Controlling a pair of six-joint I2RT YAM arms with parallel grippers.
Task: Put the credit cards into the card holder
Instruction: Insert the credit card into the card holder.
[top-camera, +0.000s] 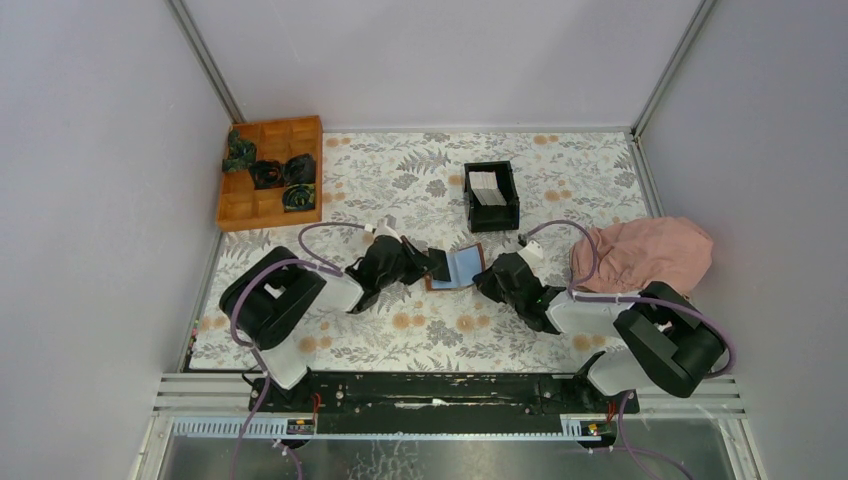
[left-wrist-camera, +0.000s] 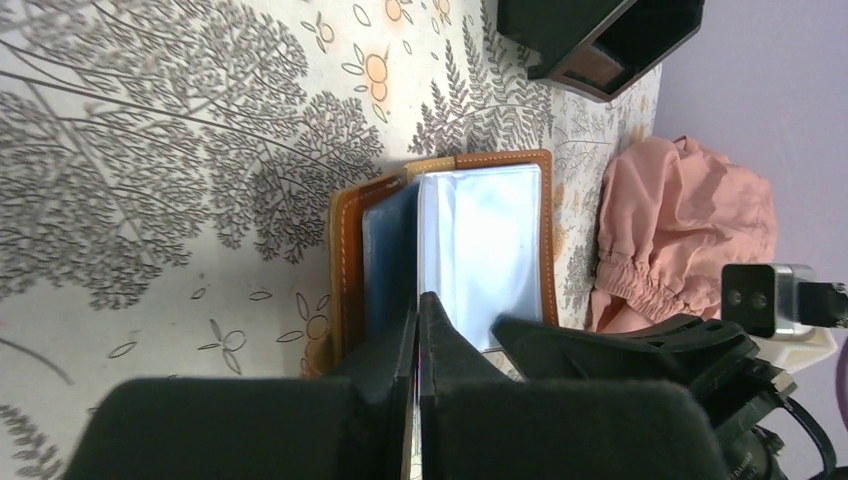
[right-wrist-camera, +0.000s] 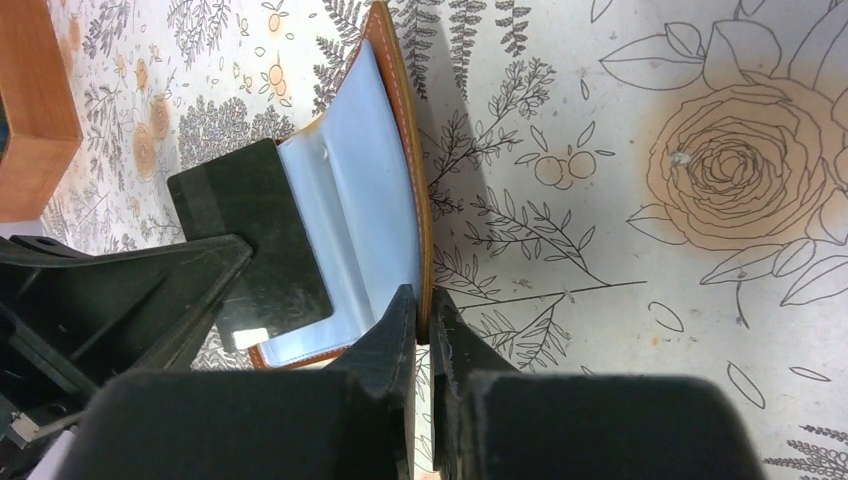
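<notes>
Card holder lies open on the flowered table between our two grippers, its clear sleeves facing up. Our right gripper pinches its brown leather edge, jaws nearly together. Our left gripper is clamped tight on a dark credit card, whose far end rests on the sleeves. Beyond stands a black box with pale cards inside. We see a pink cloth to the right and a wooden tray far left.
</notes>
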